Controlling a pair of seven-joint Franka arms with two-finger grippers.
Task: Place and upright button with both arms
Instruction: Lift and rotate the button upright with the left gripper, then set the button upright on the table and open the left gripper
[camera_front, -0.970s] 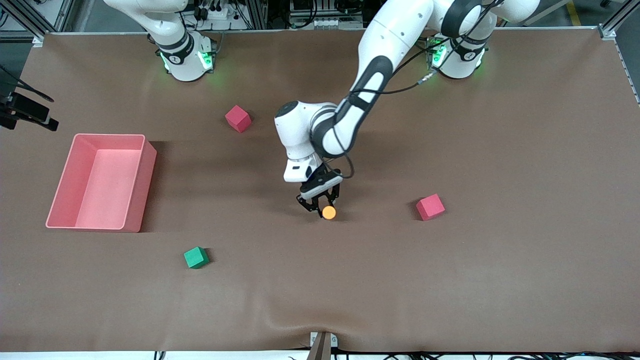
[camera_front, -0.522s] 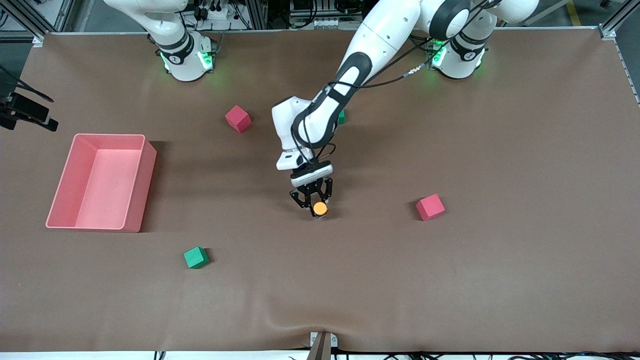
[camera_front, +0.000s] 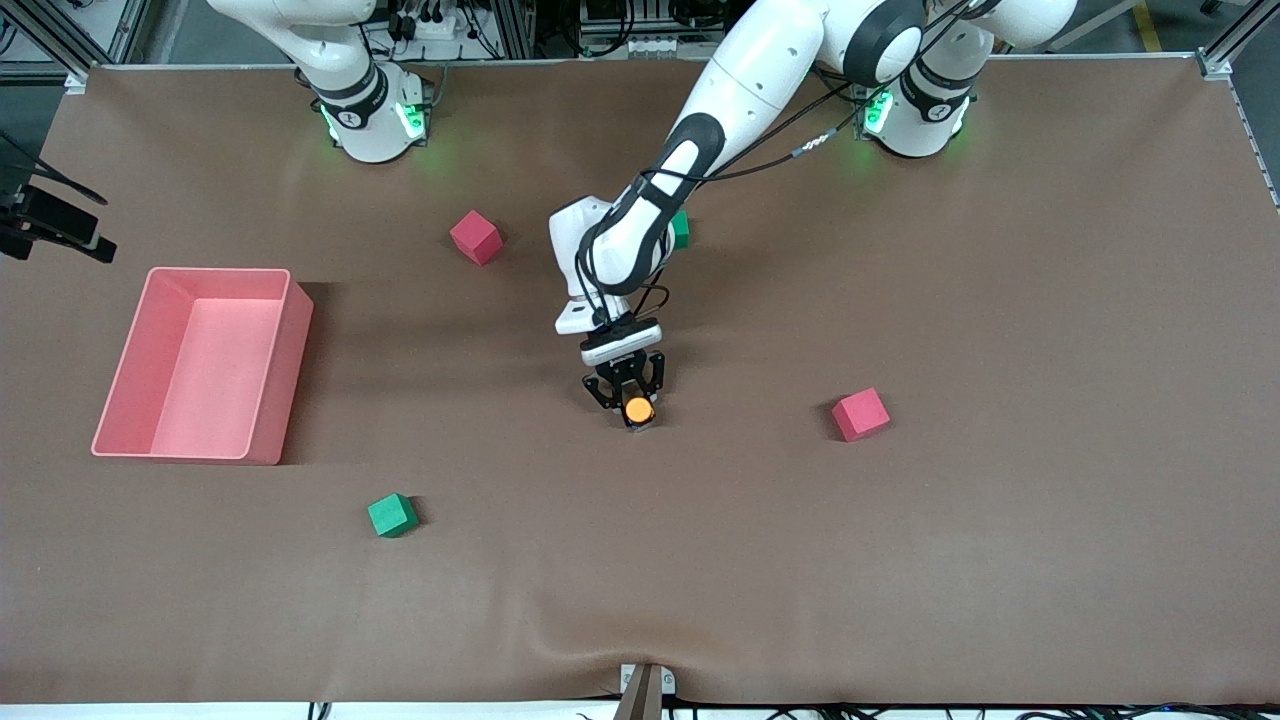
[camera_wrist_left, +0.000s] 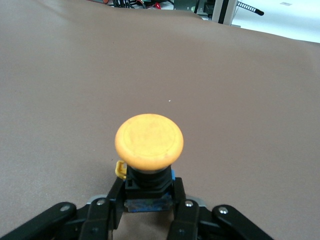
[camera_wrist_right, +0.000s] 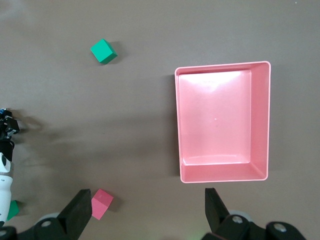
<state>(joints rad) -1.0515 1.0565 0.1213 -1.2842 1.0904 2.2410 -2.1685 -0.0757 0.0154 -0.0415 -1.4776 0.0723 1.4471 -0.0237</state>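
One green cube (camera_front: 681, 229) sits half hidden under the left arm (camera_front: 700, 140).

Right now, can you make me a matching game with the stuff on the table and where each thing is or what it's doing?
Things:
1. button
2. pink tray
3. right pincer
4. green cube

Places or states:
A. open, up over the tray
B. clamped in the left pincer
C. lies nearest the front camera
D. at the right arm's end of the table

Pairs: 1-B, 2-D, 3-A, 4-C
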